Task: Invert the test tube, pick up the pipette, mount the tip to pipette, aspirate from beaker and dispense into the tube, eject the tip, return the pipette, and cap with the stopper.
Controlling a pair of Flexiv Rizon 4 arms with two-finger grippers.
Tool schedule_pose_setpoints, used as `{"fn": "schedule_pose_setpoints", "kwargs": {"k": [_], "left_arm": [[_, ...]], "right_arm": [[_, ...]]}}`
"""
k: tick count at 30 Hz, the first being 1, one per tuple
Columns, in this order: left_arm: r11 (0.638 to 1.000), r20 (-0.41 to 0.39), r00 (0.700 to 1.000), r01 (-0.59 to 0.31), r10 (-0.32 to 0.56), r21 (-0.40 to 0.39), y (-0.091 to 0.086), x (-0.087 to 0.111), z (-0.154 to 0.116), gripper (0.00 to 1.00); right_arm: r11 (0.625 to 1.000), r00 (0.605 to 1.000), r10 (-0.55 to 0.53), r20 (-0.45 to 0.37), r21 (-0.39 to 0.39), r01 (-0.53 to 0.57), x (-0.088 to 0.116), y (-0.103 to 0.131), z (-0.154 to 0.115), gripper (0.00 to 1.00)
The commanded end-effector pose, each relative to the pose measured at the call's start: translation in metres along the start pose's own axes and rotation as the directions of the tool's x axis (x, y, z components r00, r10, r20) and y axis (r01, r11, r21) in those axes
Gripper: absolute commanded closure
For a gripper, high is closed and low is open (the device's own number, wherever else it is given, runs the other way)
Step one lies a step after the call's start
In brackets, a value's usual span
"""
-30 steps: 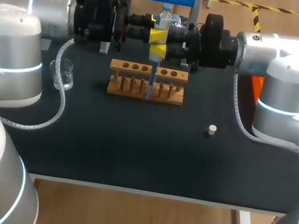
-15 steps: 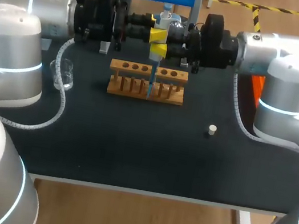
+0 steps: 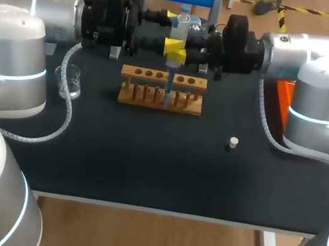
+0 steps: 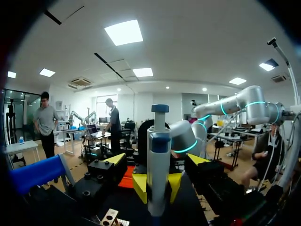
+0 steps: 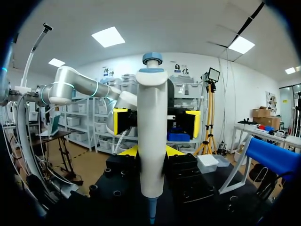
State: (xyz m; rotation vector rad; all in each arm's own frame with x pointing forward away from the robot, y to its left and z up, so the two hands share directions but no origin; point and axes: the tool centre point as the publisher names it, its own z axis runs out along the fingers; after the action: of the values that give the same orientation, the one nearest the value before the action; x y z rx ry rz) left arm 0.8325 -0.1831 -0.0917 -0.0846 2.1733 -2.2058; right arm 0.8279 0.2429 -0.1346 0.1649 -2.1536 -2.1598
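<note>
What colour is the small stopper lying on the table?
White; the stopper shows best in the head view.

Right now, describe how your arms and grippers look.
The left arm and right arm are rounded silver-grey shells with glowing cyan rings, black wrists and pale coiled cables. The left gripper and right gripper are blocky black with yellow tips.

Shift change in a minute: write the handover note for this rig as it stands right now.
Left pincer: open, fingers wide on either side of the pipette, not touching it.
Right pincer: shut on the pipette, held upright with its thin lower end down at the wooden rack.
Beaker stands on the table left of the rack; stopper lies loose to the right.
Done: pipette picked up.
Left: eject tip, return pipette, cap tube. Dispensing: cannot tell.
</note>
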Motion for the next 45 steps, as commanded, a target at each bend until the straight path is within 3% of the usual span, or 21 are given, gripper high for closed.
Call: {"fn": "schedule_pose_setpoints", "kwargs": {"k": [1, 19, 40, 45], "left_arm": [[1.000, 0.002, 1.000, 0.000, 0.000, -0.001, 0.000, 0.000, 0.001, 0.00], [1.000, 0.002, 1.000, 0.000, 0.000, -0.001, 0.000, 0.000, 0.001, 0.00], [1.000, 0.002, 1.000, 0.000, 0.000, -0.001, 0.000, 0.000, 0.001, 0.00], [1.000, 0.002, 1.000, 0.000, 0.000, -0.001, 0.000, 0.000, 0.001, 0.00]], "right_arm": [[1.000, 0.999, 0.003, -0.036, 0.005, -0.003, -0.002, 0.000, -0.021, 1.00], [0.998, 0.991, 0.057, -0.123, -0.018, -0.060, -0.018, 0.002, -0.133, 1.00], [0.998, 0.991, 0.057, -0.123, -0.018, -0.060, -0.018, 0.002, -0.133, 1.00], [1.000, 0.988, 0.013, -0.154, 0.003, -0.013, -0.015, 0.015, -0.166, 1.00]]}}
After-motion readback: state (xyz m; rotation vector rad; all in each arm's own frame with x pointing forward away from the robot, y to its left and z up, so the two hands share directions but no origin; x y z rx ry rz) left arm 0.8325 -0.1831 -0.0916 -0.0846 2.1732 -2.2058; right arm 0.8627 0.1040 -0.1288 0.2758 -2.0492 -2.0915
